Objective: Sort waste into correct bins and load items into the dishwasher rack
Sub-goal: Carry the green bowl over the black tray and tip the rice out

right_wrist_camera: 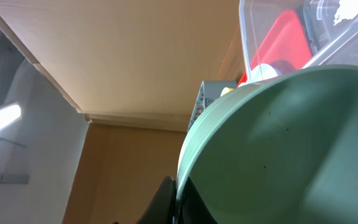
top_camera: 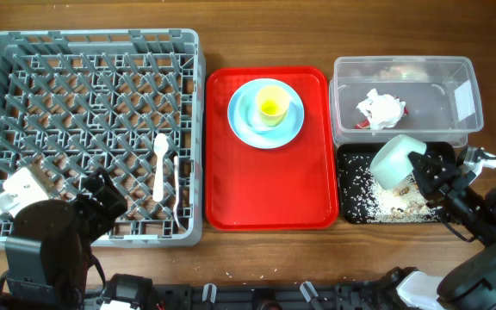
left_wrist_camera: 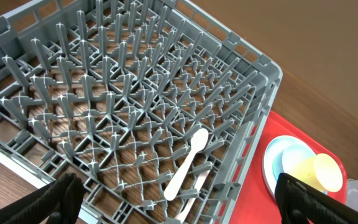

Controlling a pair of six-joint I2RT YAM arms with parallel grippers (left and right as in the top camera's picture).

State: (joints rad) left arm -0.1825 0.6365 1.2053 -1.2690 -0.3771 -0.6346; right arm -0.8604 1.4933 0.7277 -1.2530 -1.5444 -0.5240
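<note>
The right pincer (top_camera: 422, 169) clamps the rim of the pale blue-green bowl (top_camera: 393, 160), tipped on its side over the black tray (top_camera: 344, 185) at 4 o'clock on the tabletop (top_camera: 257, 258); rice-like scraps (top_camera: 374, 202) lie scattered in that tray. Just at its 12 o'clock, the clear tub (top_camera: 437, 65) holds the crumpled wrapper (top_camera: 381, 108). The light blue plate (top_camera: 246, 120) with the yellow cup (top_camera: 271, 105) on it sits on the red tray (top_camera: 265, 194) at centre. The left pincer (top_camera: 102, 200) gapes wide and empty over the grey rack (top_camera: 93, 36) at 9 o'clock, where the white spoon (top_camera: 159, 164) lies among the pegs.
</note>
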